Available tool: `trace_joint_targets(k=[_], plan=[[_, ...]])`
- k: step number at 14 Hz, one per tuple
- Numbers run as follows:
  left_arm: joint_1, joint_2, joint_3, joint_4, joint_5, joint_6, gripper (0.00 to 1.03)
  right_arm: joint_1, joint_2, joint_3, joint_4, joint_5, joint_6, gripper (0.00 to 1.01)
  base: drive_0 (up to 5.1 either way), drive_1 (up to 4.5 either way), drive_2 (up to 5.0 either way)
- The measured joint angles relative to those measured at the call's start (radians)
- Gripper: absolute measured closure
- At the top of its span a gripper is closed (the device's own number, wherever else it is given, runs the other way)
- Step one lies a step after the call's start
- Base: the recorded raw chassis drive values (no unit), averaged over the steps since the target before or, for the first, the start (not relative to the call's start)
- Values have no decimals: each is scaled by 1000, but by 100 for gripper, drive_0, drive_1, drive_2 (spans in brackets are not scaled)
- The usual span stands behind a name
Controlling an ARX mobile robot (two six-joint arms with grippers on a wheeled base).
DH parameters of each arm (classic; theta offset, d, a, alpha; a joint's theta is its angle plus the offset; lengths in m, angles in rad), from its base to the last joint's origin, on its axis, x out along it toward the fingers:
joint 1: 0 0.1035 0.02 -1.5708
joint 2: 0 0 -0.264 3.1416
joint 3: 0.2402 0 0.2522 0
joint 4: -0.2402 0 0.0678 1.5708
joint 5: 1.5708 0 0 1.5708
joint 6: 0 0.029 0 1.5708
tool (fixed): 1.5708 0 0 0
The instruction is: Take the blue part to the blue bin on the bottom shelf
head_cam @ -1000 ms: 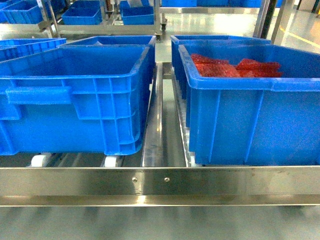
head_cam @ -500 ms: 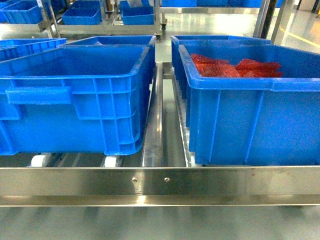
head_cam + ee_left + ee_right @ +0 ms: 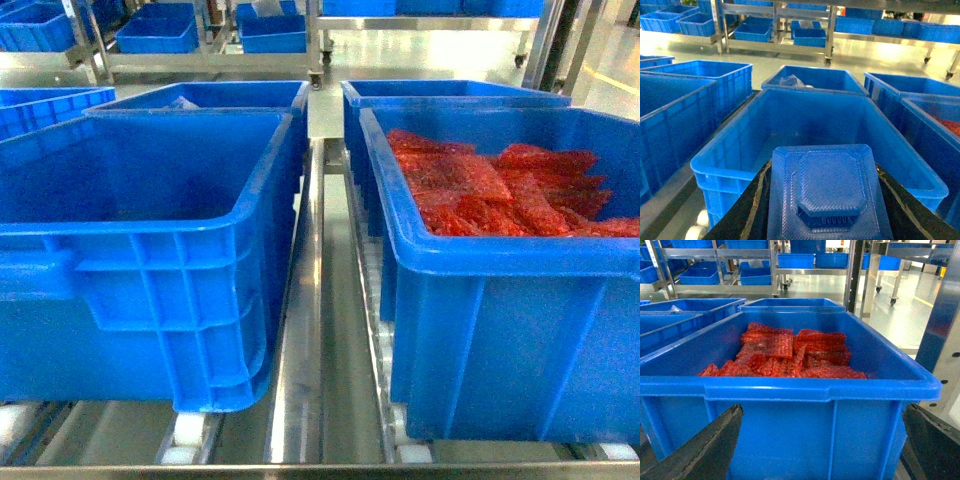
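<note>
In the left wrist view a blue part, a flat square tray with a raised octagonal centre, sits between the black fingers of my left gripper, which is shut on it. It hangs just before the near rim of an empty blue bin, also the front-left blue bin in the head view. My right gripper stands open, its fingers spread before the near wall of a second blue bin holding red parts. Neither gripper shows in the head view.
A steel rail runs between the two rows of bins, which rest on white rollers. The right bin is filled with red parts. Further bins stand behind; one holds a clear bag. Distant racks carry small blue bins.
The head view has moved forward and higher: both front bins loom larger, more of their insides shows, and the front steel bar has dropped out of the frame.
</note>
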Motion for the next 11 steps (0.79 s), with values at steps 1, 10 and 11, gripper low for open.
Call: trace_joint_targets(k=[1,10,11], plan=[[0,6,0,-5,0,0,60,0,0,0,3,0,0,3,0,0,0],[0,0,0,-6,2,0,60,0,0,0,2,0,0,3,0,0,0],[37,5,12,-69,106,26,60,0,0,0,1,0,0,3,0,0,0]])
